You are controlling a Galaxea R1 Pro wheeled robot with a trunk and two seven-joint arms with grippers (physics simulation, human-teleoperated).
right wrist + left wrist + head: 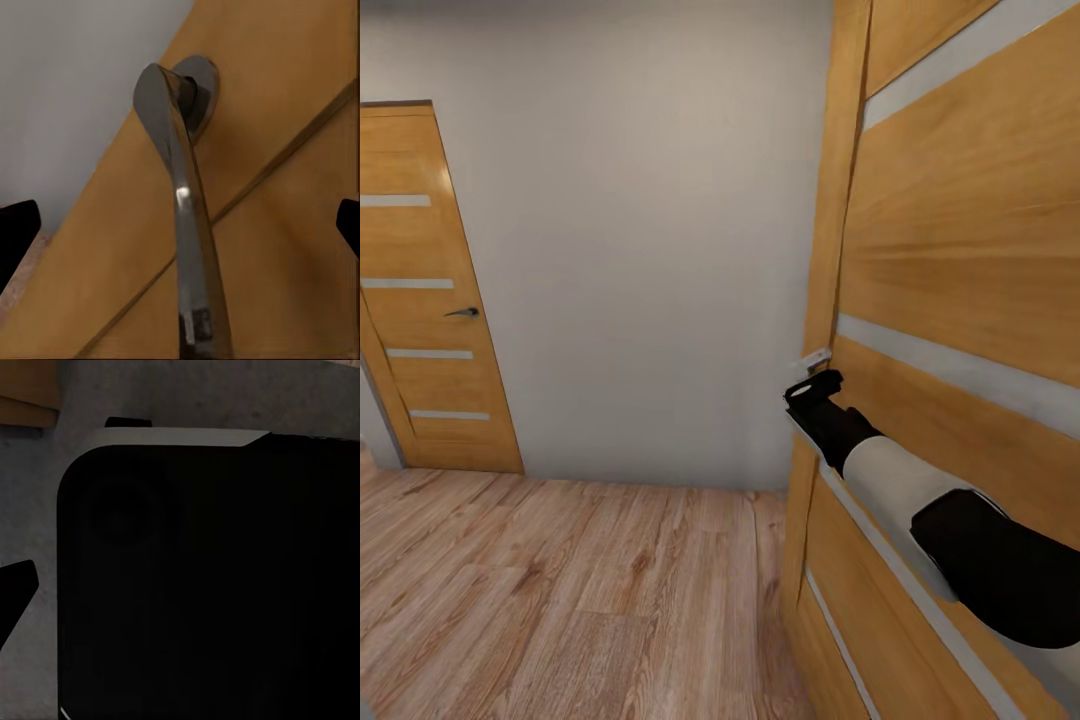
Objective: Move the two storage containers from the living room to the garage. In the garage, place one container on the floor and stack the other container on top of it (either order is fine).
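Honey-coloured wood frames the scene: at the far left a closed door point(430, 290) with pale stripes and a small handle point(463, 312), then a plain grey wall point(650, 250) above light wood-plank flooring point(560, 590), then a second door point(960, 300) close at the right. The right arm reaches to that door's edge, its right claw point(812, 385) at the metal lever handle point(180, 217); in the right wrist view the dark fingertips point(16, 232) stand wide apart on either side of the lever, not closed on it. The left claw's state I cannot tell; its camera faces a dark rounded panel point(210, 585). No container is in sight, so carrying and stacking appear still ahead.
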